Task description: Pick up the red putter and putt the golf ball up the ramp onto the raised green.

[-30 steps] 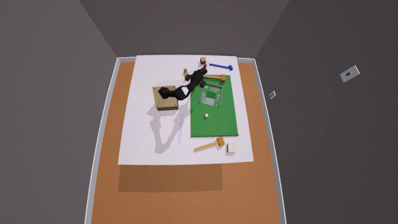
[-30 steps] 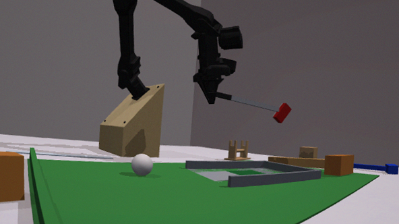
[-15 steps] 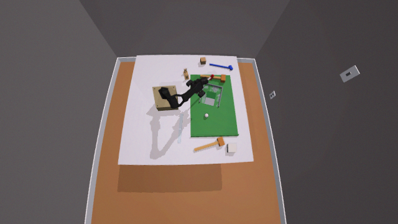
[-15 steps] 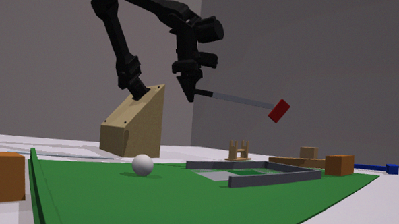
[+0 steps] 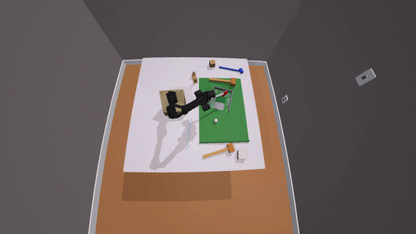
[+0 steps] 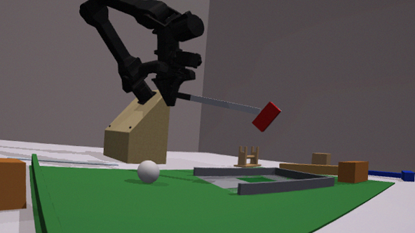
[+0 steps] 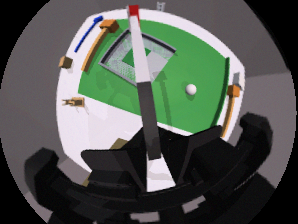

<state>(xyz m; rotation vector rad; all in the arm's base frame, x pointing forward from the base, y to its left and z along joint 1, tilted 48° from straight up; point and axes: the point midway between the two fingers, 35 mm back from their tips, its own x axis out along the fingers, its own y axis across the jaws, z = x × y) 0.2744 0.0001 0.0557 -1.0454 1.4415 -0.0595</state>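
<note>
My gripper (image 6: 172,101) (image 7: 148,128) is shut on the black grip of the red putter and holds it in the air above the table. The red putter (image 6: 224,104) (image 7: 141,60) slants down from the fingers to its red head, which hangs above the mat's walled area and clear of it. The white golf ball (image 5: 216,120) (image 6: 148,172) (image 7: 190,90) rests on the green mat (image 5: 224,131) (image 6: 127,211), in front of the pale ramp (image 5: 219,106) (image 6: 219,183). The raised green (image 6: 255,179) (image 7: 128,59) lies behind the ramp, inside grey walls, with no ball on it.
An orange-headed mallet (image 5: 221,80) lies across the mat's far edge; another (image 5: 216,153) lies beyond the near edge, by a white block (image 5: 242,154). A blue putter (image 5: 230,69), a wooden cube (image 5: 212,63) and a small wooden stand (image 5: 194,78) are at the far side.
</note>
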